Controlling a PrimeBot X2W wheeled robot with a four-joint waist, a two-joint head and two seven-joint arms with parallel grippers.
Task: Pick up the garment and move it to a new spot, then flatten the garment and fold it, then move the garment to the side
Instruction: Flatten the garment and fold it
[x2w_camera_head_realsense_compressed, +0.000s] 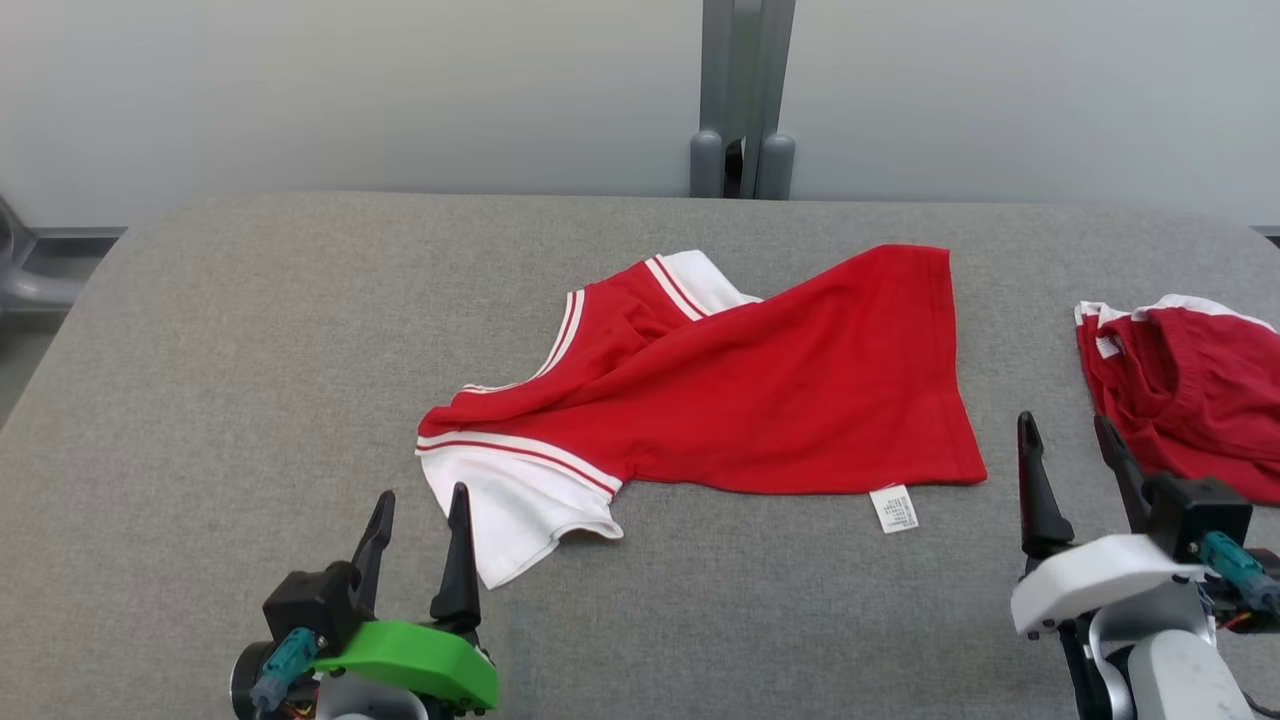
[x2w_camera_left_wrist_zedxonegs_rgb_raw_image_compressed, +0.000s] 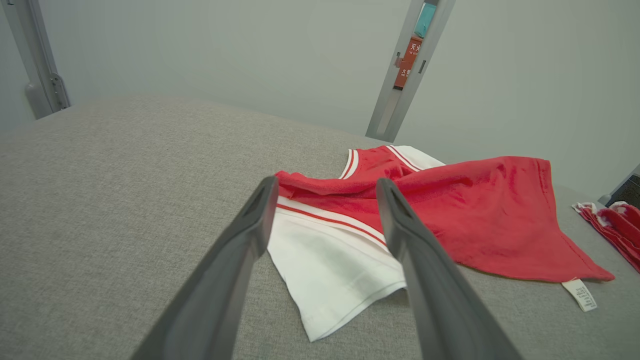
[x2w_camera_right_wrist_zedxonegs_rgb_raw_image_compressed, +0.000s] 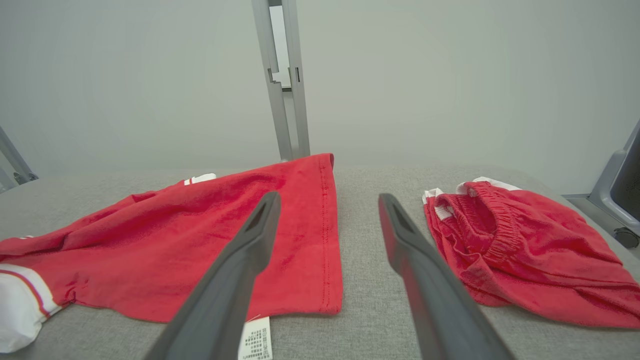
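– Lying where is the garment (x2w_camera_head_realsense_compressed: 760, 390) seen?
– It is spread, rumpled and not flat, at the middle of the grey tabletop (x2w_camera_head_realsense_compressed: 250, 350). Its hem is turned toward 3 o'clock and its white-trimmed neckline toward 10 o'clock.
– How is the left claw (x2w_camera_head_realsense_compressed: 422, 492) held?
– It is seen at 7 o'clock, held wide apart, with nothing gripped. Its tips are pointed toward 12 o'clock, just beside the white sleeve (x2w_camera_head_realsense_compressed: 510, 510); whether the sleeve is touched cannot be told. In the left wrist view that sleeve is framed within the claw's gap.
– And the right claw (x2w_camera_head_realsense_compressed: 1065, 420)?
– It is found at 4 o'clock, likewise spread wide and empty, near the garment's hem corner. In the right wrist view bare grey cloth is seen within the right half of its gap, with the hem in the left half.
– What else is laid on the tabletop?
– A white care label (x2w_camera_head_realsense_compressed: 893, 508) is attached at the garment's 5 o'clock corner. A second red piece (x2w_camera_head_realsense_compressed: 1190, 400) with an elastic waistband is bunched at 3 o'clock, apart from the garment. A grey post (x2w_camera_head_realsense_compressed: 742, 100) is seen beyond the far edge at 12 o'clock.
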